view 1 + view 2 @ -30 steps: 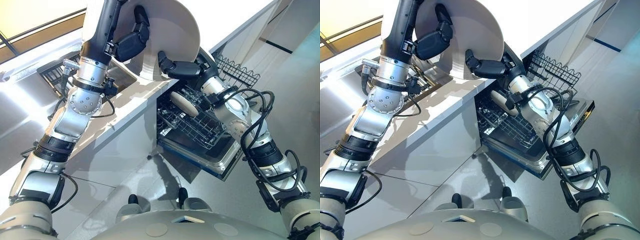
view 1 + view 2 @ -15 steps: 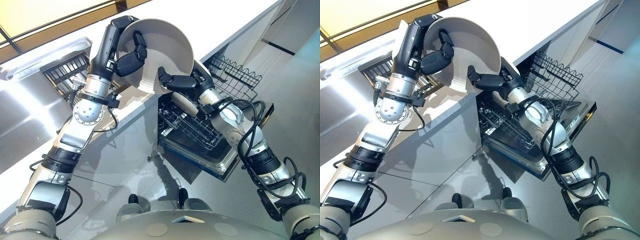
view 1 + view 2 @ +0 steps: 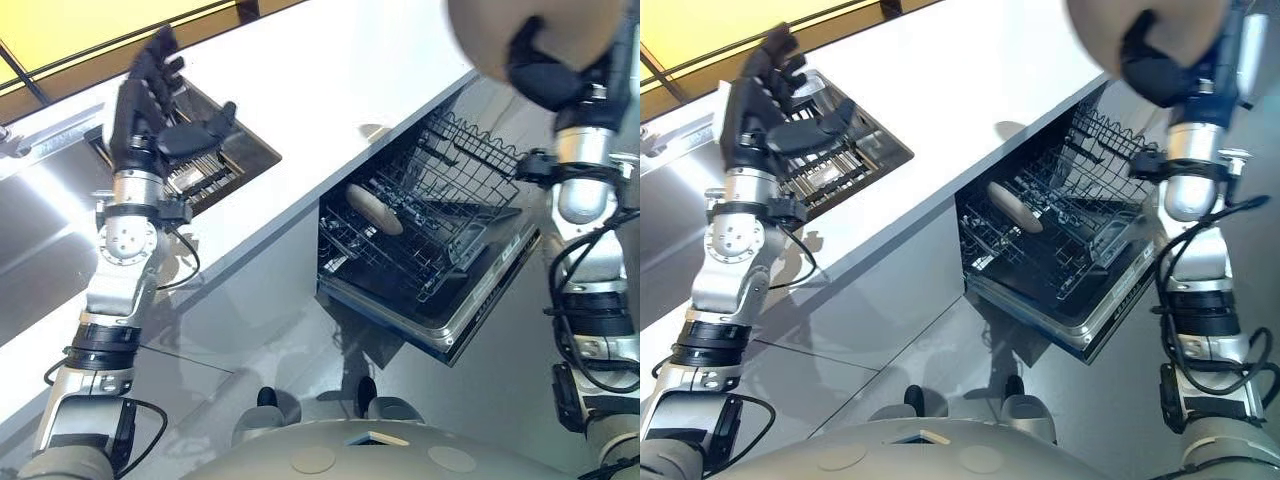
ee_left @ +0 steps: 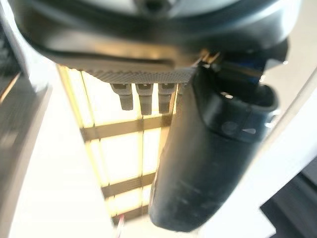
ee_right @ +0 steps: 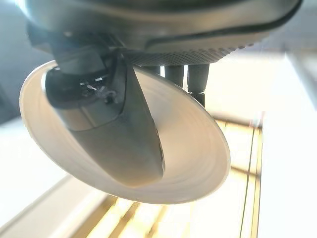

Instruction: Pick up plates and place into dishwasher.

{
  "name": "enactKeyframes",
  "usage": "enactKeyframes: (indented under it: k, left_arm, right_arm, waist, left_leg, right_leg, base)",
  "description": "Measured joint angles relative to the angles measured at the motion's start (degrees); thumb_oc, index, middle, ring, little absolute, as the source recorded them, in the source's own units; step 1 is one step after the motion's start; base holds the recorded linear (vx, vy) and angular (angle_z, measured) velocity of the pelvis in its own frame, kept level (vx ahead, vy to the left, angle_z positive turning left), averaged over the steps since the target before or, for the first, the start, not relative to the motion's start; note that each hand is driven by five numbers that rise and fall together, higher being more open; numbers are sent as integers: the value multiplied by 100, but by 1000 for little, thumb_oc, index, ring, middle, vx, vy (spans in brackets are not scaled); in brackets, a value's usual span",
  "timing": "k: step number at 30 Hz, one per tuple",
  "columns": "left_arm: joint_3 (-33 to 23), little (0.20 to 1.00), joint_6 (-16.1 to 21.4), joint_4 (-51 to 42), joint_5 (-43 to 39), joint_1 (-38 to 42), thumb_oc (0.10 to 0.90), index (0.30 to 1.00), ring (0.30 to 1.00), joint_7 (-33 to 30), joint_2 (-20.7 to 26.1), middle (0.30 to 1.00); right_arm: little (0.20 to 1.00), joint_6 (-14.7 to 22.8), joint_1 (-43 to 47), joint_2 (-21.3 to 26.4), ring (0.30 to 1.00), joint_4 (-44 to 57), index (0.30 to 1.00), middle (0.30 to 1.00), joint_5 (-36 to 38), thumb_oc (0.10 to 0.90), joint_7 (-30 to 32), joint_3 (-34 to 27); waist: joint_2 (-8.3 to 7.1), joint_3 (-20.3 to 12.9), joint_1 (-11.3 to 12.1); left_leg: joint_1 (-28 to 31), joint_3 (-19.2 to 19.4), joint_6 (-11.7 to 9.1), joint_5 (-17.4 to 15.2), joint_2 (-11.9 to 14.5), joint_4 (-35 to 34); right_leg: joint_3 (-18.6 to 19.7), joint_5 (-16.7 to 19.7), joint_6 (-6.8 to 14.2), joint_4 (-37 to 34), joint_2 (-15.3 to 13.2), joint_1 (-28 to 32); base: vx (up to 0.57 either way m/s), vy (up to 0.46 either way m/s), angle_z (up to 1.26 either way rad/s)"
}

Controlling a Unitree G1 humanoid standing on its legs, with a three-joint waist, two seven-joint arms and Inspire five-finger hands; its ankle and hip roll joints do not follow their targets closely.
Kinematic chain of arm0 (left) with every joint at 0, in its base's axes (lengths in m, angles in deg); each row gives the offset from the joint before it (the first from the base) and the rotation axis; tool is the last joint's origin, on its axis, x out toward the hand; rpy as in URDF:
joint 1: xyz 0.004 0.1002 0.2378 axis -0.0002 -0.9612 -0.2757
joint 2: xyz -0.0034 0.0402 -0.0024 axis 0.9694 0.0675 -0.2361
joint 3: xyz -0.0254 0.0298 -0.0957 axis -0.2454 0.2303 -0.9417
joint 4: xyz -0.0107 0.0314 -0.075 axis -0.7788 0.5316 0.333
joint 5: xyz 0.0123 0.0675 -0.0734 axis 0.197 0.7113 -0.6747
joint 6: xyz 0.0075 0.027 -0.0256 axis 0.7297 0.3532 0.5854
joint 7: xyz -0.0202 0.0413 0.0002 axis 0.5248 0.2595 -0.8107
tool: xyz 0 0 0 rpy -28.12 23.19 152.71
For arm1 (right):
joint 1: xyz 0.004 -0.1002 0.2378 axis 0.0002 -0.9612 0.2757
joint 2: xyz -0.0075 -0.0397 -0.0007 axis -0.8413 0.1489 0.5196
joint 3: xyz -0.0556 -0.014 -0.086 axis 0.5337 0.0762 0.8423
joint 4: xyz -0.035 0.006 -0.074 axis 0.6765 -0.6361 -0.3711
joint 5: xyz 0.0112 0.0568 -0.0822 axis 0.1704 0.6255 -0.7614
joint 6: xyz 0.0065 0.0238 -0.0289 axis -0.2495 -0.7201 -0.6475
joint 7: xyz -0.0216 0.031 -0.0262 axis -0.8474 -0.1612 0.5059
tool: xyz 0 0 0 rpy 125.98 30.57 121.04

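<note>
**Plate up in R hand, over the dishwasher**

R hand is clamped on the plate, thumb across its face and rim tilted, high above the open dishwasher's right side. The racks lie below and left of it, so R arm is far nearer. Lower rack seems to hold one racked plate by its left edge. Upper rack looks empty. L hand has fingers straight and apart, holds nothing, and sits over the counter's left end.

No legible text, no labels, no numbers
</note>
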Motion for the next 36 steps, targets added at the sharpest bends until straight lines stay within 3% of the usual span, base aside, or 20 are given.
enactKeyframes:
  k: [5,9,15,21,28,36]
  left_arm:
    - [-138,900,0,382,-3,1,800,900,900,-20,223,900]
    - [-227,900,-75,696,3,-3,800,900,900,-30,314,900]
    - [-277,900,-280,1010,15,-60,800,900,900,-38,721,900]
    - [-277,900,-348,1788,-5,-58,800,900,900,-43,876,900]
    - [-277,900,-331,1850,-5,-73,800,900,900,-72,870,900]
    - [-279,900,-331,1849,-2,-249,800,900,900,-175,851,900]
  right_arm:
    - [200,-110,-584,157,300,-707,300,300,-644,100,106,-65]
    - [200,-442,-902,378,300,-1545,300,300,-1134,100,9,-69]
    - [200,-826,-1533,399,300,-2051,300,300,-1248,100,-675,55]
    - [200,-826,-1781,342,300,-2126,300,300,-1367,100,-1057,617]
    - [200,-812,-1776,165,300,-2194,300,300,-1433,100,-1090,1013]
    - [200,-784,-1777,-130,300,-2079,300,300,-1397,100,-1003,1027]
  waist:
    - [60,-9,-46]
    - [129,-31,-40]
    - [233,-13,-82]
    - [318,9,-173]
    - [316,17,-76]
    - [352,146,110]
  left_leg:
    - [-16,-61,7,5,-5,-3]
    - [-32,-90,12,9,-13,-11]
    - [-37,-97,15,11,-25,-5]
    - [-38,-100,14,13,-21,-21]
    - [-117,-200,10,62,-22,-3]
    - [-192,-350,6,109,-24,-4]
  right_leg:
    - [-51,-3,2,0,-8,21]
    - [-72,-7,7,-2,-17,21]
    - [-69,-16,17,-2,-25,19]
    - [-78,-35,45,-3,-25,20]
    - [-197,-24,29,-3,-26,16]
    - [-311,-48,50,-4,-26,29]
  base:
    - [4,-6,6]
    - [8,6,4]
    - [0,0,0]
    - [0,0,0]
    - [-6,6,8]
    - [-19,2,9]
